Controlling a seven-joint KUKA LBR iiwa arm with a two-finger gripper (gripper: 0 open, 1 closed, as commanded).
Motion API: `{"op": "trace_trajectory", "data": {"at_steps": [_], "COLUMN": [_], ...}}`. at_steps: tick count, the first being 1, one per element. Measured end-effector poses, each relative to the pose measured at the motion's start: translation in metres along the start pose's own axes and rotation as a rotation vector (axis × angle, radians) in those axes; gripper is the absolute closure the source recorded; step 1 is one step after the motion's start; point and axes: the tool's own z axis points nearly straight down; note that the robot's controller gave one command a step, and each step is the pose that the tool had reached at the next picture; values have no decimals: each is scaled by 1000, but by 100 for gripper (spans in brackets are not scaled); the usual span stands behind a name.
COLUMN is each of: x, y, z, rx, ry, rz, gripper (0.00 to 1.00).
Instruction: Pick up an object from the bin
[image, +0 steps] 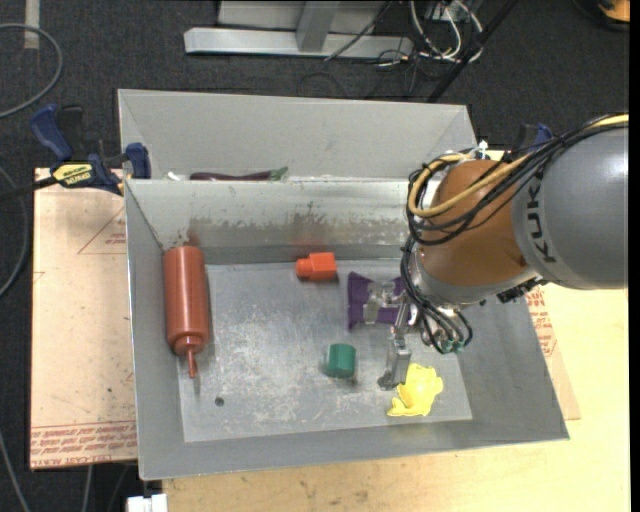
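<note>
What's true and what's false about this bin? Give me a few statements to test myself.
1. A long red-brown cylinder lies along the bin's left side. True.
2. The small green thing sits in the far left corner. False: it lies near the middle of the floor, left of the gripper.
3. The gripper is low in the bin, right beside the yellow thing. True.
4. The orange block lies on top of the purple thing. False: they lie apart, with the orange block nearer the back wall.
</note>
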Motion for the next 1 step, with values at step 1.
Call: {"op": "trace_trajectory", "data": {"at_steps": [1], "x": [-2], "y": [0], "z": [-4], "rx": [0], "ry": [-7], "rz": [0], "gripper": [0]}}
